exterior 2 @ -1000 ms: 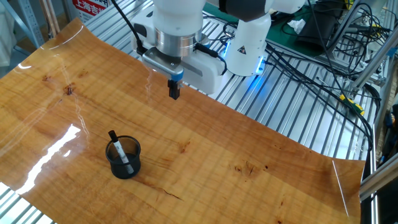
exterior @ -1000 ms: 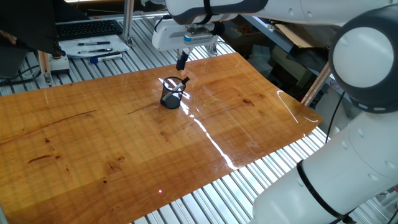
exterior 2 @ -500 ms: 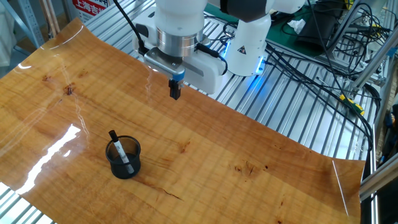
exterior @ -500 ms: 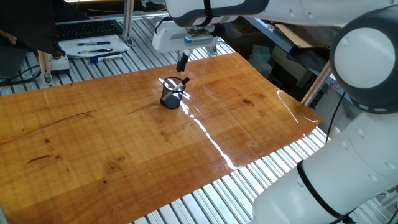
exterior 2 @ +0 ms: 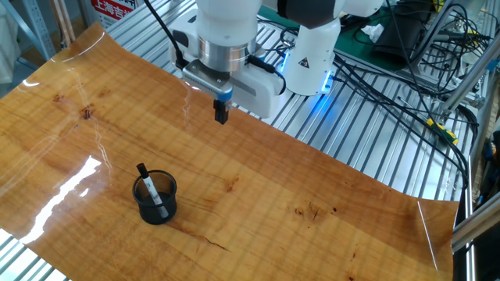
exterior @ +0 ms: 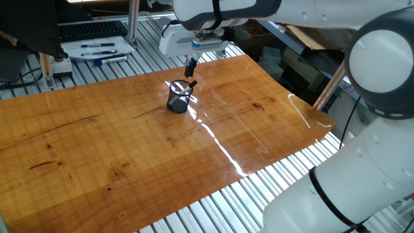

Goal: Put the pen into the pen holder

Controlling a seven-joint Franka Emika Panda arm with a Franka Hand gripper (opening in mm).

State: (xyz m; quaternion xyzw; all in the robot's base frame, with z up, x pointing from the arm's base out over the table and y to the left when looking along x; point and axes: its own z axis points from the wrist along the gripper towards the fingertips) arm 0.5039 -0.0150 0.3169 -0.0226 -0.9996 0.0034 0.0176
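Observation:
The black mesh pen holder (exterior: 177, 98) (exterior 2: 155, 198) stands upright on the wooden board. The black pen (exterior 2: 149, 188) (exterior: 186, 88) stands tilted inside it, its top end sticking out over the rim. My gripper (exterior: 191, 66) (exterior 2: 221, 115) hangs in the air above and behind the holder, well clear of it. Its two black fingers are pressed together with nothing between them.
The wooden board (exterior: 129, 149) lies on a slatted aluminium table. A white tray with pens (exterior: 97, 50) and a keyboard (exterior: 90, 29) sit beyond the board's far edge. The robot base (exterior 2: 308, 47) and cables (exterior 2: 391, 86) stand behind the board.
The gripper has hardly moved. The pen and the holder have not moved.

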